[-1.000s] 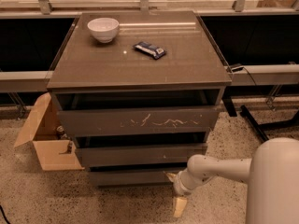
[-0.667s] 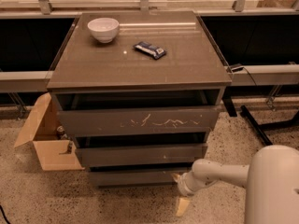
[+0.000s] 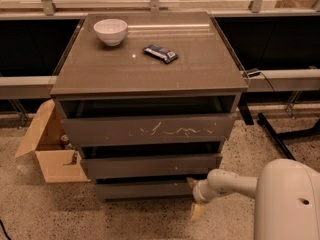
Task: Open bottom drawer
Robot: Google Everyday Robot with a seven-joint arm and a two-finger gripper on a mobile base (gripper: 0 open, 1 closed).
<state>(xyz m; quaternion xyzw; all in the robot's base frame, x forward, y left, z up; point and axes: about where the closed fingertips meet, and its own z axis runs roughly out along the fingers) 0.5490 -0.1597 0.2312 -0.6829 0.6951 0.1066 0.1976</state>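
The bottom drawer [image 3: 142,189] is the slim dark grey-brown front at the foot of the three-drawer cabinet, just above the floor. It sticks out slightly, with a dark gap above it. My gripper [image 3: 195,198] is at the drawer's right end, low near the floor, on a white arm reaching in from the lower right. Its fingers are spread. The upper fingertip [image 3: 191,182] sits at the drawer front's top right corner and the lower one [image 3: 196,212] hangs below the front, over the floor.
The middle drawer [image 3: 150,165] and the scratched top drawer [image 3: 150,130] are above. A white bowl [image 3: 110,31] and a wrapped snack bar [image 3: 160,53] lie on the cabinet top. An open cardboard box [image 3: 50,151] stands at the left. My white base [image 3: 287,204] is at the lower right.
My gripper has shifted down and in toward the bottom drawer's right corner. The drawer front has not visibly moved.
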